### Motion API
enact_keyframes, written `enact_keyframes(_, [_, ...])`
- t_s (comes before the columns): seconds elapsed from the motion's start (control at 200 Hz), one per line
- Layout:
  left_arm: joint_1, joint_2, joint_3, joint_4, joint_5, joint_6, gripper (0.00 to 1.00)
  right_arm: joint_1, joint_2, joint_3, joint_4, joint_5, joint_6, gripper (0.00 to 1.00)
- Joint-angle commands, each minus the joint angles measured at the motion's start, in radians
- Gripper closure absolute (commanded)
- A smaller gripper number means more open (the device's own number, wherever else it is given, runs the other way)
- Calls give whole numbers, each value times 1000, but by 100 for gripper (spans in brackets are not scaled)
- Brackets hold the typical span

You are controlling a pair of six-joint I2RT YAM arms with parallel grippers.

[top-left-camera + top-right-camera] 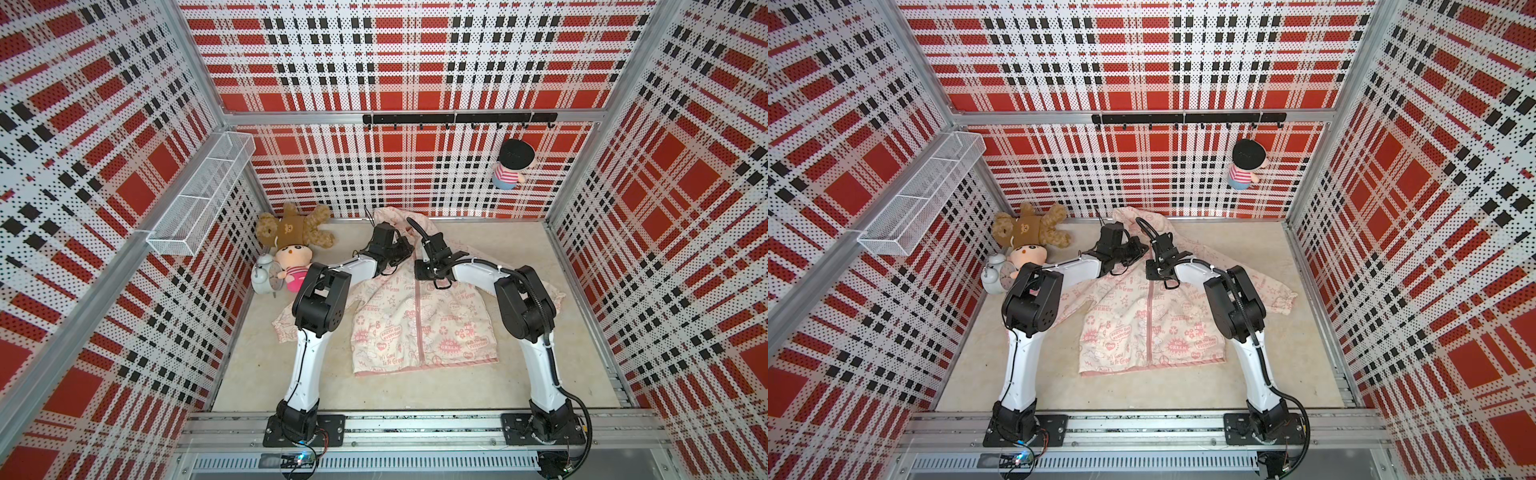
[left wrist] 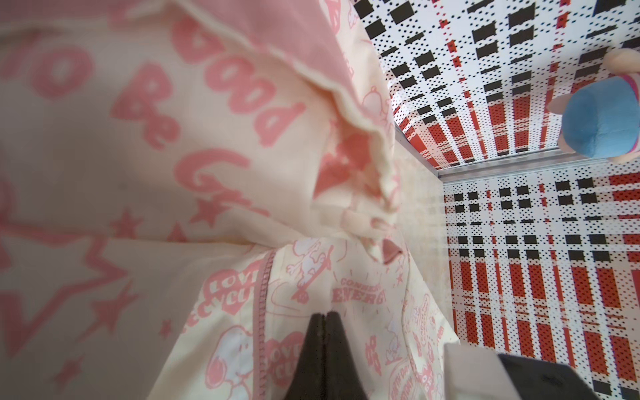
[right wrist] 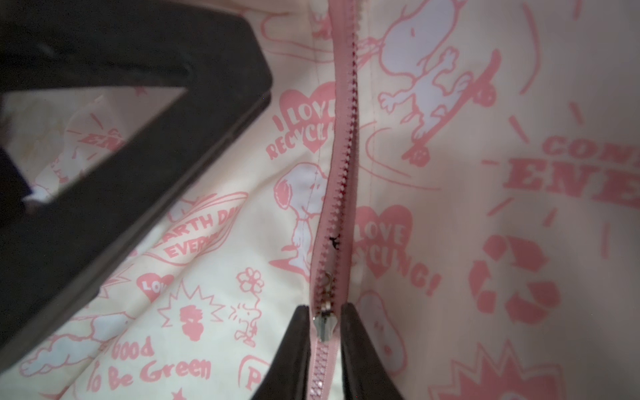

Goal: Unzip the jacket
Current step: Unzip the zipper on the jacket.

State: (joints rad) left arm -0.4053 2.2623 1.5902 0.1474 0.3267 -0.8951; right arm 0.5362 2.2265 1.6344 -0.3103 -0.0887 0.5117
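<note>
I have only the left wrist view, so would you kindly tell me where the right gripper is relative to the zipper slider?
Observer: In the right wrist view, the right gripper straddles the zipper slider, jaws slightly apart; grip unclear.
Operator: How much of the front is open?
Observer: In both top views the pink zipper of the jacket looks closed down to the hem.
Operator: Anything beside my camera's arm?
Observer: A white alarm clock and a pink-striped doll sit close beside the left elbow.

The left arm and right arm reach forward, elbows bent. The left gripper is pressed closed; the right gripper has its fingers slightly apart.
</note>
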Motion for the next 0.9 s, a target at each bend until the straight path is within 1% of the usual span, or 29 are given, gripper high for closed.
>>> enact_keyframes(0.0, [-5,26,-5,49,17,-22,100,-5,31,26,-12,12,10,79])
enact_keyframes(0.1, [-6,38,-11,65,20,-35,100,-4,42,31,-18,13,11,80])
enact_keyframes(0.22, [-6,56,-23,92,25,-58,100,-4,49,30,-14,15,11,84])
enact_keyframes(0.536, [-10,114,-42,159,31,-113,100,-3,70,38,-21,27,10,86])
enact_keyframes(0.656, [-10,140,-46,180,29,-133,100,-2,75,40,-30,38,5,94])
enact_keyframes(0.711, [-11,152,-47,189,25,-144,100,-2,72,38,-33,43,2,100])
enact_keyframes(0.897, [-4,192,-63,230,12,-182,100,9,33,11,-36,44,-6,100])
